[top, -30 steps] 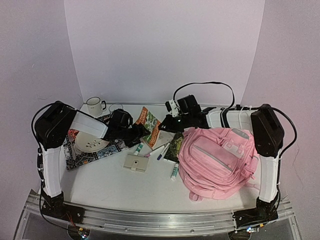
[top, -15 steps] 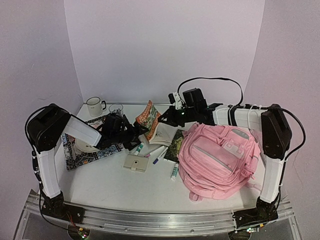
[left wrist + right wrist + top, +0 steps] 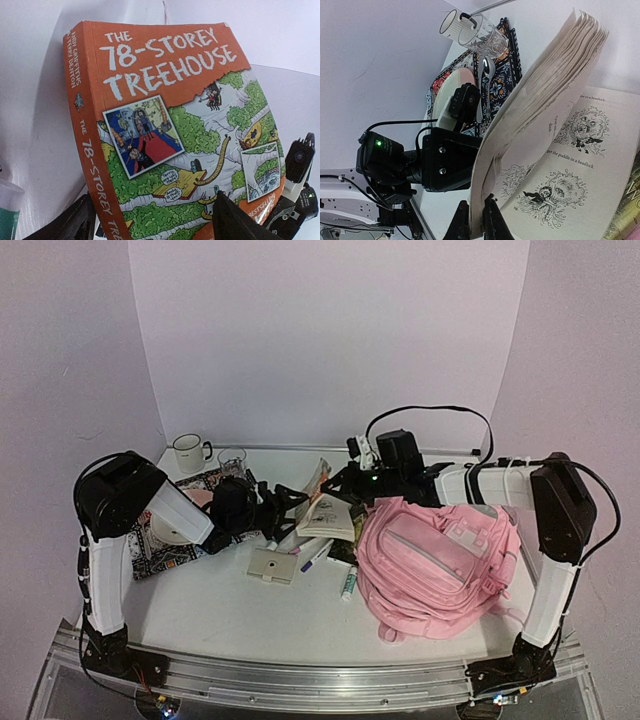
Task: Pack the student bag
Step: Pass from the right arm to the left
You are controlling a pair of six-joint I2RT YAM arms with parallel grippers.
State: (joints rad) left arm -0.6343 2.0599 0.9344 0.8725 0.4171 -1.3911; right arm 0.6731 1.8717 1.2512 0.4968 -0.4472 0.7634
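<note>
Now: book sits half open between the arms, its cover and front pages raised. Right tool is clenched on that block of pages. Left tool is spread wide at the cover's lower edge, no clamp seen. Student bag lies front up on the surface, just right of the book. Its long axis runs far-to-near, top end beside the right tool. Right arm is nearer. No open pocket visible.
</note>
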